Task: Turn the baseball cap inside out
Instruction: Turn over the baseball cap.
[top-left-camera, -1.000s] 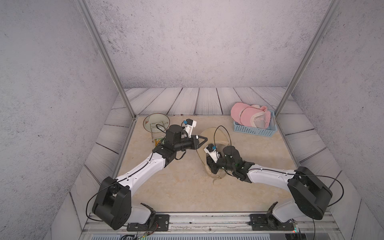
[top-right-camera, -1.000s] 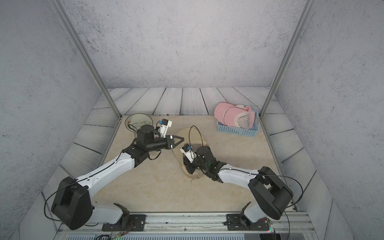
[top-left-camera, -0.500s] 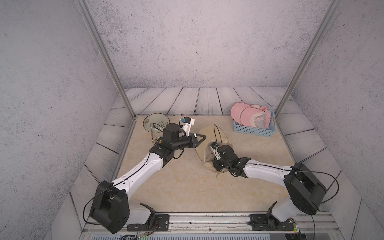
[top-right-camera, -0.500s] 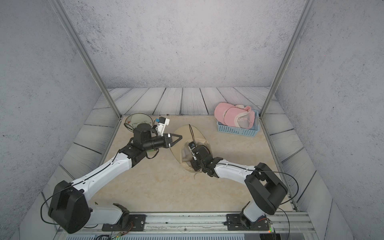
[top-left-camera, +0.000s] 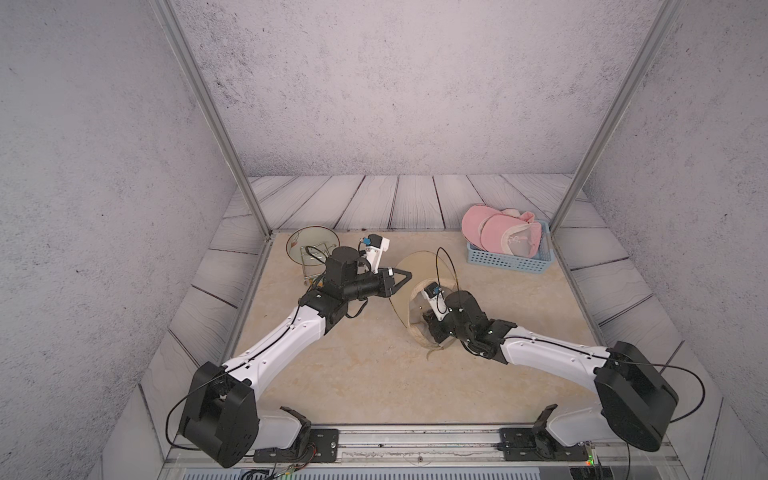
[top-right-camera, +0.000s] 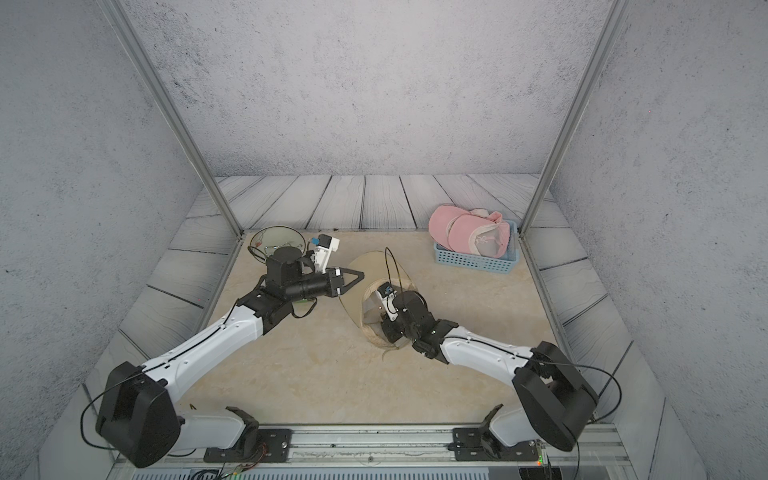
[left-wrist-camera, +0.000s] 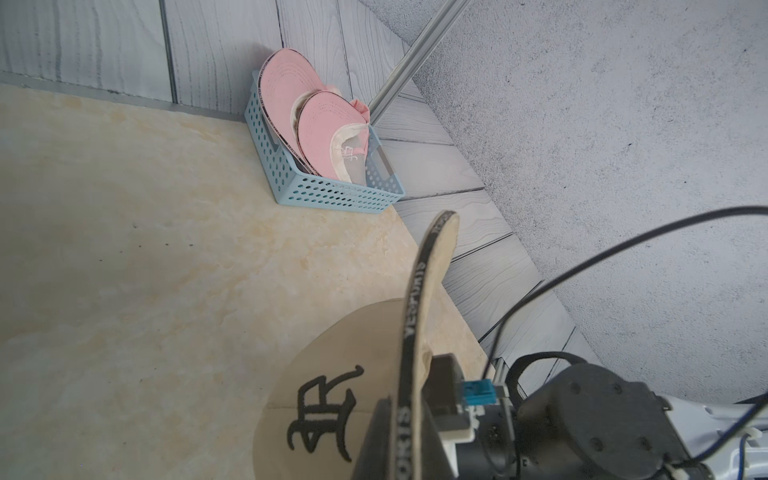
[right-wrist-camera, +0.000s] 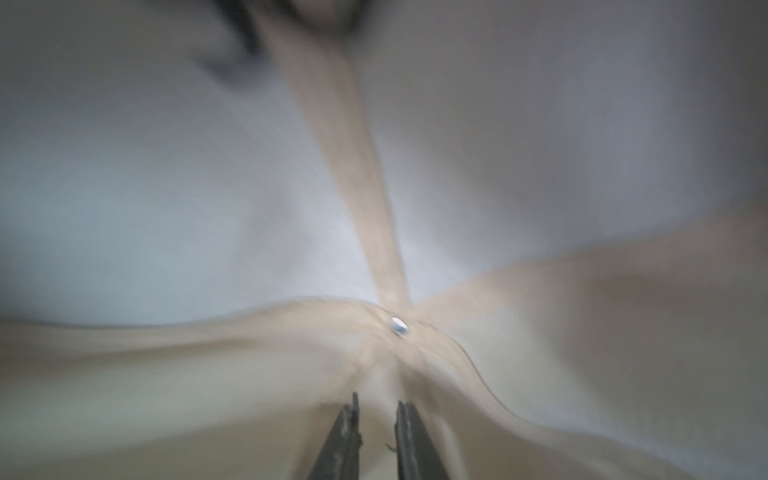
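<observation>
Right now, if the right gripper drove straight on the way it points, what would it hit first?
Probably the inside of the tan cap, near its crown rivet, right ahead of the fingers; blur leaves the depth unclear.

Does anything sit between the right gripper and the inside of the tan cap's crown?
Nothing visible does. The right gripper sits inside the crown of the tan fabric baseball cap, jaws slightly apart, with only pale lining ahead. The left gripper is shut on its brim.
</observation>
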